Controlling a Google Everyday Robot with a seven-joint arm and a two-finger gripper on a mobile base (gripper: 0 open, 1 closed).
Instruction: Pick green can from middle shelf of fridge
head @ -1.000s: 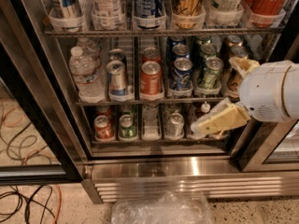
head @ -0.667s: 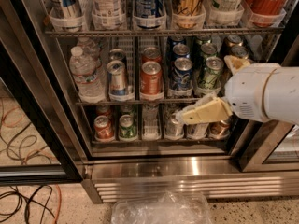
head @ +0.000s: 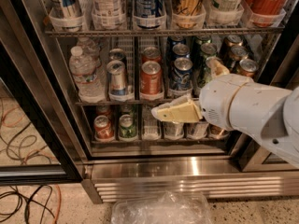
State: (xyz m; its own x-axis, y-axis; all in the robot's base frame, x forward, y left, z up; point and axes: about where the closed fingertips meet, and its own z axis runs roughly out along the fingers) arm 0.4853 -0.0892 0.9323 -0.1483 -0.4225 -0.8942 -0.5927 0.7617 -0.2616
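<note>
Open fridge [head: 154, 168], black door frame [head: 32, 92] at far left, cables [head: 28, 199] on the floor beside it. On the middle shelf [head: 126, 101], from the left: water bottle [head: 84, 73], silver can [head: 117, 78], red can [head: 151, 78], blue can [head: 182, 73]. Then green can [head: 204, 74] in the next lane, upright, partly hidden behind the white arm [head: 252, 111], with bronze cans [head: 246, 66] just right of it. End effector [head: 159, 113] at the shelf's front edge, below the red can and blue can, pointing left, its upper finger in front of the green can, the lower finger left of and below it. Spread or pressed together: spread. Nothing visibly in its grip. Judged early in the task: approach not finished, no contact with the green can. Left to do, probably: rise to shelf height, shift right to the green can's lane, reach in, close on it, draw it out clear of the rack.
</note>
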